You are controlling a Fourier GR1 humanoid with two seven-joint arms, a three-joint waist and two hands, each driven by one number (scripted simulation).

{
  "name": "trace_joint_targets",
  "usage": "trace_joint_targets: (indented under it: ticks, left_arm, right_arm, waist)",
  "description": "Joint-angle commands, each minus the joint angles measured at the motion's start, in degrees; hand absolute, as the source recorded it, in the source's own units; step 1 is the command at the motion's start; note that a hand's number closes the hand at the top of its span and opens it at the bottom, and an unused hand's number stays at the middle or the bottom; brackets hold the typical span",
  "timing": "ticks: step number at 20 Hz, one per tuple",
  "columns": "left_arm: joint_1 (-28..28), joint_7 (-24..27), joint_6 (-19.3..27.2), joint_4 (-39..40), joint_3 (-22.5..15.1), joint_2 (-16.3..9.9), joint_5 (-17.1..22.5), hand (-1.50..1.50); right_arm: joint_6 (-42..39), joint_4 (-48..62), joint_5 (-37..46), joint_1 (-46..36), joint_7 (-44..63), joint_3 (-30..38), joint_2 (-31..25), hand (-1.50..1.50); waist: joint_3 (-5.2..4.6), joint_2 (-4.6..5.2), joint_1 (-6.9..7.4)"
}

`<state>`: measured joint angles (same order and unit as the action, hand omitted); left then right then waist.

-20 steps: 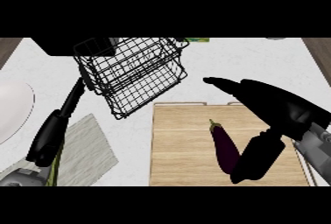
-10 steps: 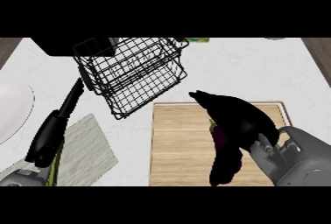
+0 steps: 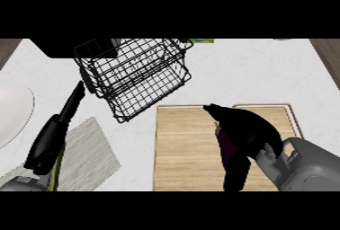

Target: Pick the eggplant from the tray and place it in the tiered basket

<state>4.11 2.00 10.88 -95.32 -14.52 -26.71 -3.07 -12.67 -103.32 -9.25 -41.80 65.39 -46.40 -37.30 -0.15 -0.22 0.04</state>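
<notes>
— Head view first: where is the eggplant (image 3: 228,144)?

— On the wooden tray (image 3: 186,152), at the right part of the white desk (image 3: 252,72). Only a strip of purple shows, running lengthwise along the tray. The right hand (image 3: 247,130) lies over it and hides most of it.

— Are its fingers around it?

— They are open over the eggplant, with a dark finger or thumb (image 3: 235,173) reaching toward the tray's near edge. It does not look like a grasp, though the hand covers the contact, so I would not swear to it. The eggplant appears to lie on the tray.

— And the tiered basket (image 3: 136,74)?

— Black wire, tilted in this view, standing on the desk up and to the left of the tray, apart from it.

— The other hand?

— The left hand (image 3: 50,143) shows at the lower left, long and dark, fingers straight and pointing up toward the basket, over a grey cloth (image 3: 90,155). It holds nothing. A white plate (image 3: 12,112) sits at the left edge.
</notes>
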Motion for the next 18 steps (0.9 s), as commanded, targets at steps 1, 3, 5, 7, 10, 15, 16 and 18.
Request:
trace_joint_targets:
  ticks: [1, 3, 5, 7, 10, 15, 16, 18]
  left_arm:
    - [1.90, 2.03, 0.25, 2.36, 0.50, 1.47, -0.96, 0.00]
    - [-0.46, 4.10, -1.00, 2.07, 1.19, 0.51, -0.35, 0.00]
    - [0.59, 4.00, -1.99, 3.20, 2.32, 0.44, 0.60, 0.00]
    - [1.51, 3.84, -2.41, 3.67, 1.79, 1.15, -0.02, 0.00]
    - [2.26, -0.16, -3.31, -0.08, 3.87, -0.56, 0.67, 0.00]
    - [2.52, 2.08, -4.32, 2.25, 4.75, 1.02, 0.32, 0.00]
    - [0.69, 0.84, -4.23, -0.42, 3.48, 1.15, -1.03, 0.00]
    - [1.23, -0.92, -1.73, -0.24, 1.09, 3.74, -4.21, 0.00]
  right_arm:
    - [-5.93, -3.65, -3.31, -0.17, 11.13, -1.02, -1.78, -1.50]
    - [-5.48, 0.39, -2.68, 1.11, 8.17, -1.27, -1.98, -1.50]
    - [-5.08, -2.95, -2.91, 1.26, 10.28, -1.06, -4.10, -1.50]
    - [-1.84, 0.82, 1.74, 1.20, 9.23, -2.33, -1.13, -1.50]
    - [-1.27, -0.83, 5.34, 3.17, 4.75, -0.01, -5.71, -1.50]
    - [-1.79, -0.77, 7.25, 4.87, 4.47, 2.91, -4.64, -1.50]
    - [-2.53, 0.87, 7.48, 5.26, 3.51, 3.62, -3.59, -1.50]
    - [-2.10, 0.40, 9.10, 8.92, 0.78, 2.67, -5.55, -1.50]
  waist:
    - [0.04, 0.01, -0.72]
    - [0.07, 0.15, -0.05]
    - [0.05, 0.03, -0.50]
    - [0.08, 0.17, -0.14]
    - [0.14, 0.06, -0.14]
    - [0.11, 0.15, -0.27]
    - [0.13, 0.14, 0.05]
    - [0.15, 0.16, -0.26]
